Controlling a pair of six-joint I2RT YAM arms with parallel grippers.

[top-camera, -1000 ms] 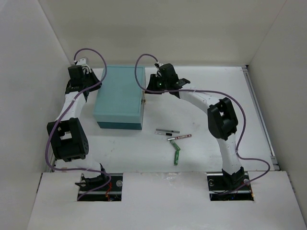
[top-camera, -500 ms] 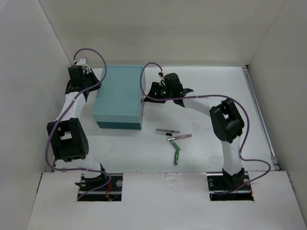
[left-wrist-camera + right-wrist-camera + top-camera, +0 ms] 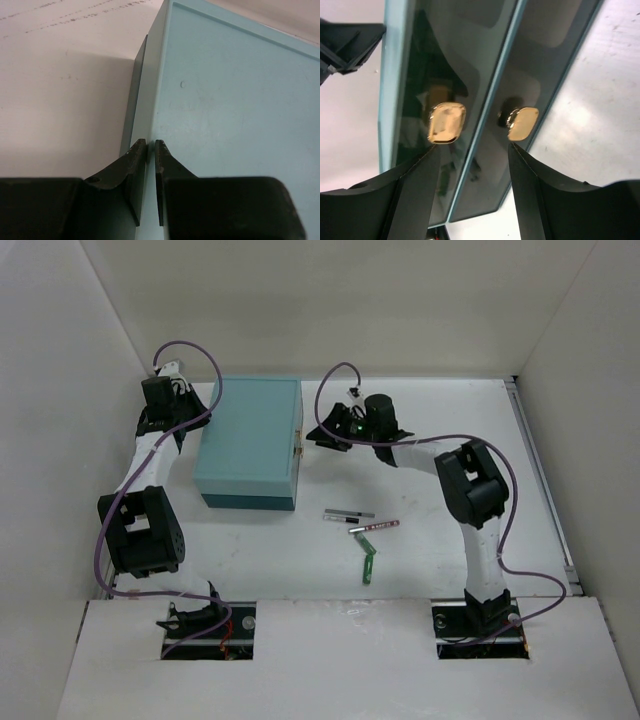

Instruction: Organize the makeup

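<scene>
Several pieces of makeup lie on the white table right of centre: a grey pencil, a white and black pencil, a pink pencil [image 3: 373, 526] and a green piece in two segments. Neither gripper is near them. My right gripper [image 3: 320, 434] [image 3: 472, 150] is open at the right side of the teal box [image 3: 248, 440]. It faces two dark glossy drawer fronts, each with a gold knob [image 3: 447, 122] [image 3: 522, 122] just beyond a fingertip, and nothing is between the fingers. My left gripper [image 3: 192, 410] [image 3: 150, 145] is shut, tips at the box's top left edge [image 3: 150, 100].
The teal box stands at the back left of the table. White walls close in the left, back and right sides. My right arm's elbow [image 3: 470, 485] arches over the table's right half, with a purple cable looping above it.
My right gripper has opened wider in front of the knobs, and its wrist has swung right and nearer. The left arm, the box and the makeup have not moved.
</scene>
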